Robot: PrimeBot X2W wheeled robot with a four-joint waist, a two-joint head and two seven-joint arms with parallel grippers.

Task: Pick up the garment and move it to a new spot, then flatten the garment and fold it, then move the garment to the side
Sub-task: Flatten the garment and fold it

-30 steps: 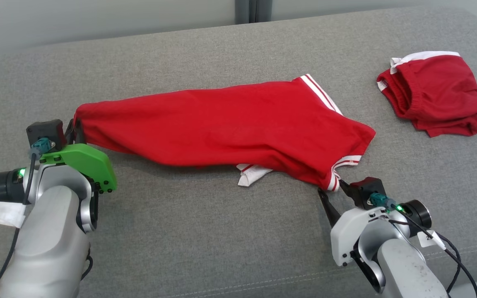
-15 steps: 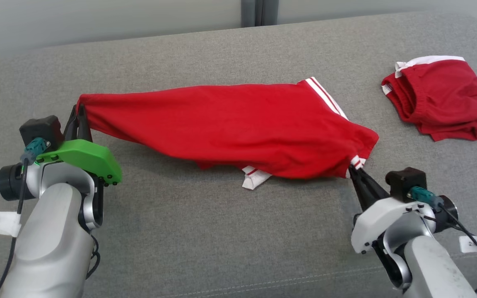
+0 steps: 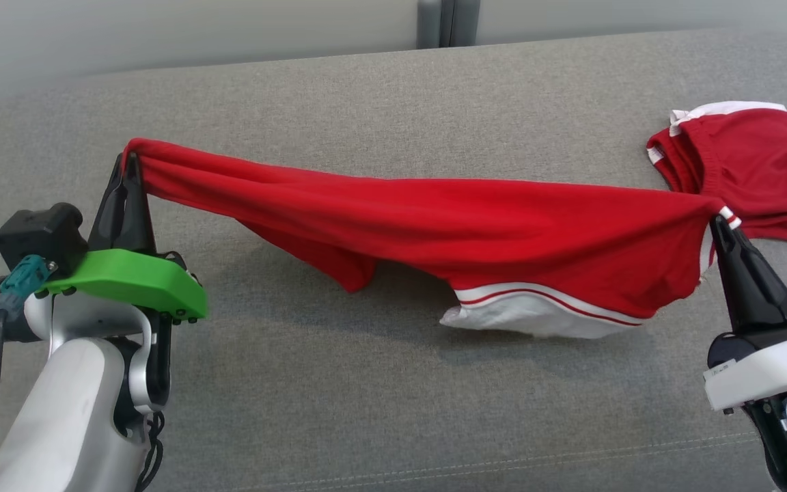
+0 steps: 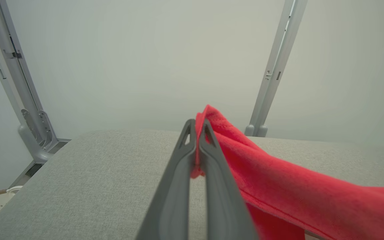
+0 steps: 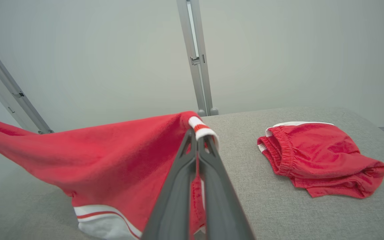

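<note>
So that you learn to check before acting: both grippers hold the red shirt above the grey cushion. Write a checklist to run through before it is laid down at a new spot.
1. Left gripper shut on a corner of the red shirt: ok.
2. Right gripper shut on the striped cuff: ok.
3. Shirt pulled flat between them: not ok, it sags and bunches.
4. White-striped hem off the grey cushion: cannot tell.
5. Red shorts apart from the shirt: ok.
</note>
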